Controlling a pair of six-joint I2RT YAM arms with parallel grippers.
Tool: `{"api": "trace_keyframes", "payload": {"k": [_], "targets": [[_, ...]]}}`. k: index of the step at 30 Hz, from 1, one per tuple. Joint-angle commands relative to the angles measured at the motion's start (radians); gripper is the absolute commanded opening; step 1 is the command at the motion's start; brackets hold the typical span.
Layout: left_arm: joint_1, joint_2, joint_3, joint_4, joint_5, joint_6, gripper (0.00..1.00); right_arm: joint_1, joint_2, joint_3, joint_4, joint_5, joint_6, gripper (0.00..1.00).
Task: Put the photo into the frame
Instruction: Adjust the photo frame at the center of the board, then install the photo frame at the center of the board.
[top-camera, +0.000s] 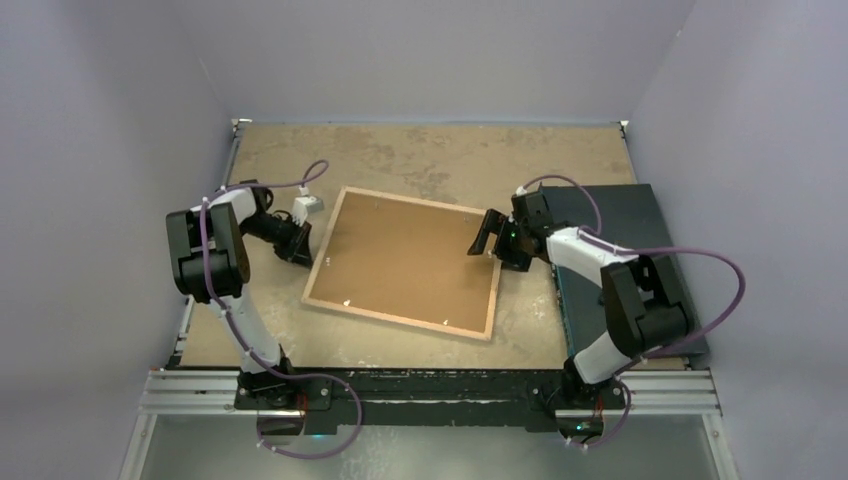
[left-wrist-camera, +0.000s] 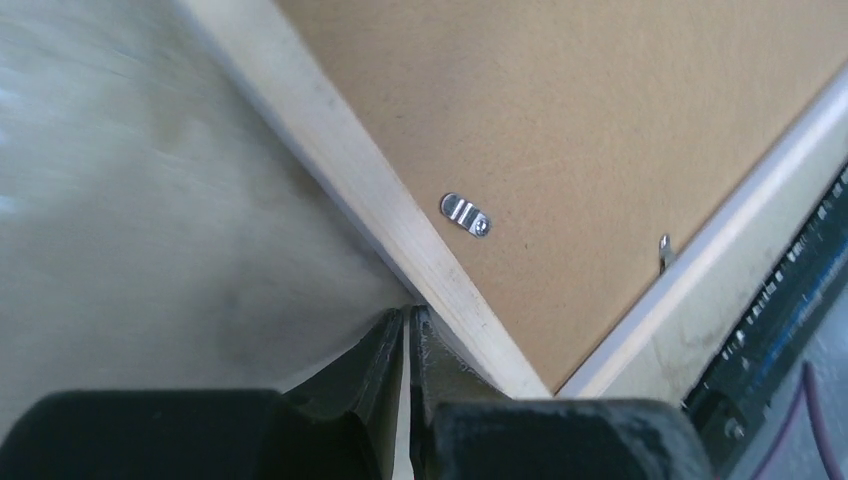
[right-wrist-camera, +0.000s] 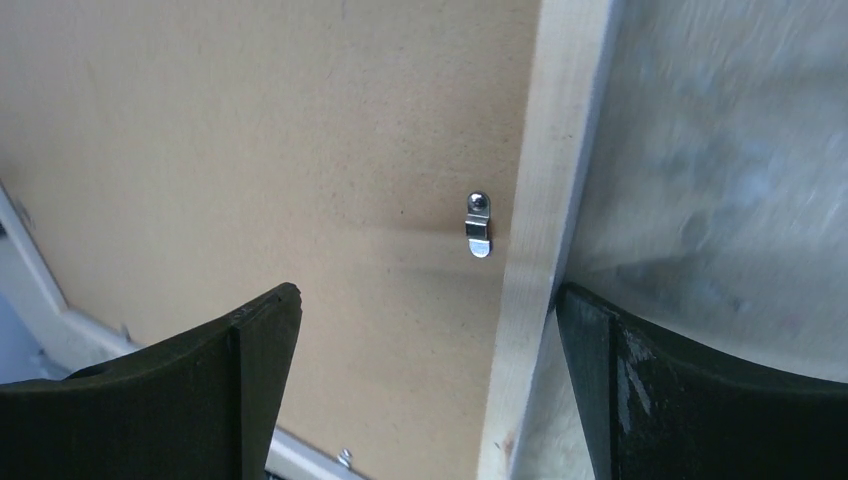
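Observation:
The frame (top-camera: 400, 197) lies back-up on the table, its light wood rails around a plain brown backing board (top-camera: 410, 260). The photo is hidden. My left gripper (top-camera: 300, 250) is shut, with nothing showing between its fingers. In the left wrist view its tips (left-wrist-camera: 410, 312) rest against the outer side of the frame's left rail (left-wrist-camera: 340, 150), near a metal clip (left-wrist-camera: 466, 214). My right gripper (top-camera: 492, 242) is open and straddles the right rail (right-wrist-camera: 545, 200). One finger hangs over the board (right-wrist-camera: 250, 150) and the other outside the rail, with a clip (right-wrist-camera: 479, 225) just ahead.
A dark flat mat (top-camera: 640, 215) lies at the right of the table, partly under my right arm. The small white camera on my left arm is beside the frame's far left corner. Grey walls close in the table on three sides.

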Motion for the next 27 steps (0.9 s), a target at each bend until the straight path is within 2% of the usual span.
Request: {"api": "trace_keyframes", "payload": {"k": [1,6,8,11,14,17,21,27], "targets": [[-0.019,-0.031,-0.1,-0.16,0.05,0.119,0.07,0.009,0.065,0.137,0.059,0.017,-0.045,0.99],[-0.019,-0.068,-0.149,-0.135,0.053,0.086,0.14,-0.007,0.047,0.238,-0.031,0.175,-0.089,0.99],[-0.012,-0.09,-0.143,-0.109,0.024,0.044,0.24,-0.007,0.008,0.28,-0.076,0.228,-0.1,0.99],[0.032,-0.133,-0.107,-0.09,0.002,0.004,0.33,0.0,-0.057,0.292,-0.059,0.292,-0.092,0.99],[0.064,-0.161,-0.056,-0.12,0.027,-0.008,0.43,0.035,-0.078,0.275,-0.026,0.249,-0.059,0.99],[0.066,-0.168,-0.06,-0.128,0.081,-0.01,0.47,0.118,-0.072,0.233,0.101,0.166,-0.009,0.99],[0.055,-0.094,-0.089,-0.087,0.136,-0.034,0.45,0.289,0.031,0.251,0.275,0.045,-0.009,0.98],[0.054,0.035,-0.028,-0.206,0.257,0.069,0.42,0.445,0.186,0.342,0.41,-0.036,-0.076,0.96]]}}
